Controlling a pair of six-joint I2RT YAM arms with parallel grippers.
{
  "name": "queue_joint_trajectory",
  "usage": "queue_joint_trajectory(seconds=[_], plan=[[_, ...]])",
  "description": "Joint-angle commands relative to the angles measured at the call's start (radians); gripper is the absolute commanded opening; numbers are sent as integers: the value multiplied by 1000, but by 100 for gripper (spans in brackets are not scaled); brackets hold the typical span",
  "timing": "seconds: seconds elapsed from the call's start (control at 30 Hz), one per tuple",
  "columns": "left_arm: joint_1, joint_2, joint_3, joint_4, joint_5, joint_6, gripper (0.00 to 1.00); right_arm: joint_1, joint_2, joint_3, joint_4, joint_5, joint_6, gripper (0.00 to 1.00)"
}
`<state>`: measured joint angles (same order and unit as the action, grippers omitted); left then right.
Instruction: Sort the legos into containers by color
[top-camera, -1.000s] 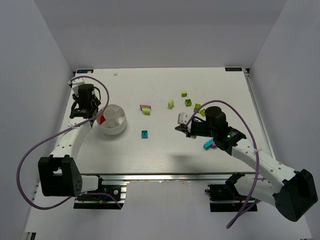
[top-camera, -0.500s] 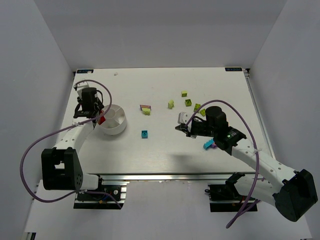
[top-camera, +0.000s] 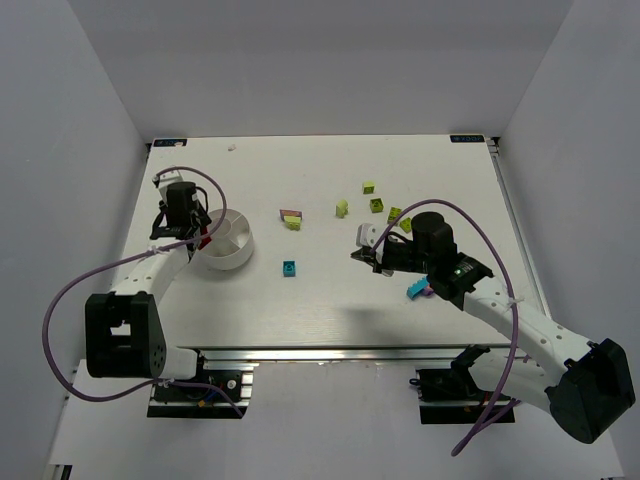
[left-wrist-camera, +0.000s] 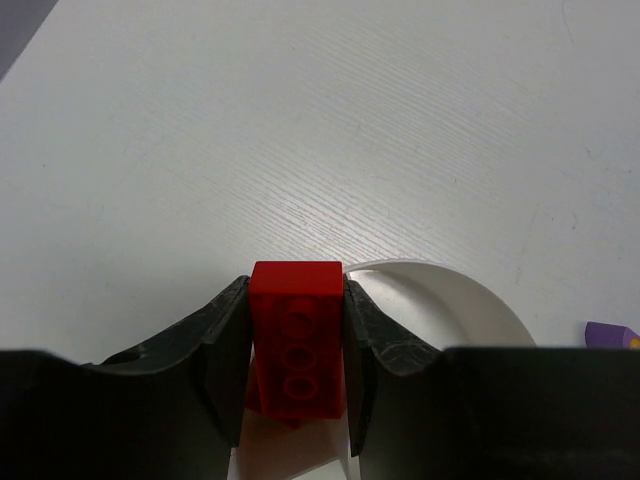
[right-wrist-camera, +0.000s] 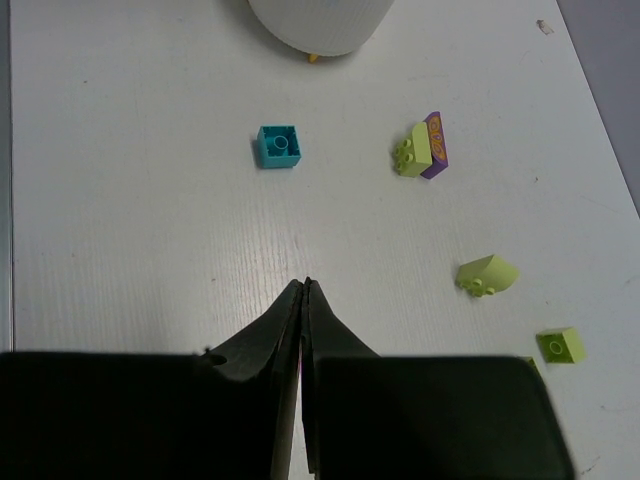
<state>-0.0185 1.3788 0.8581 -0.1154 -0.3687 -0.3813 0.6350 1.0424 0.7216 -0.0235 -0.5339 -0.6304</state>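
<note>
Your left gripper (left-wrist-camera: 297, 300) is clamping a red brick (left-wrist-camera: 297, 345) between both fingers, with the brick's hollow underside facing the wrist camera. In the overhead view the gripper is hanging at the left rim of the white dish (top-camera: 238, 256). I cannot tell which compartment lies beneath the brick.

Your right gripper (right-wrist-camera: 303, 290) is hovering over the table (top-camera: 330, 305) with its fingers pressed together and nothing visibly held between them. Ahead of it a teal brick (right-wrist-camera: 279, 146) is lying alone, between that gripper and the dish. A lime-and-purple pair (right-wrist-camera: 425, 150) is sitting behind the teal brick. Loose lime bricks (top-camera: 342, 208) are lying scattered further right. A teal-and-purple cluster (top-camera: 415, 290) is resting beside the right forearm.
</note>
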Motion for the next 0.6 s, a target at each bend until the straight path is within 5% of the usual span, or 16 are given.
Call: queue_joint_trajectory(seconds=[0.0, 0.3, 0.57], plan=[[6, -15, -14, 22, 22, 9, 3, -6, -5, 2, 39, -12, 11, 7], [6, -24, -24, 17, 42, 7, 50, -6, -5, 6, 36, -15, 9, 9], [6, -69, -22, -4, 36, 2, 66, -8, -7, 7, 31, -17, 5, 23]])
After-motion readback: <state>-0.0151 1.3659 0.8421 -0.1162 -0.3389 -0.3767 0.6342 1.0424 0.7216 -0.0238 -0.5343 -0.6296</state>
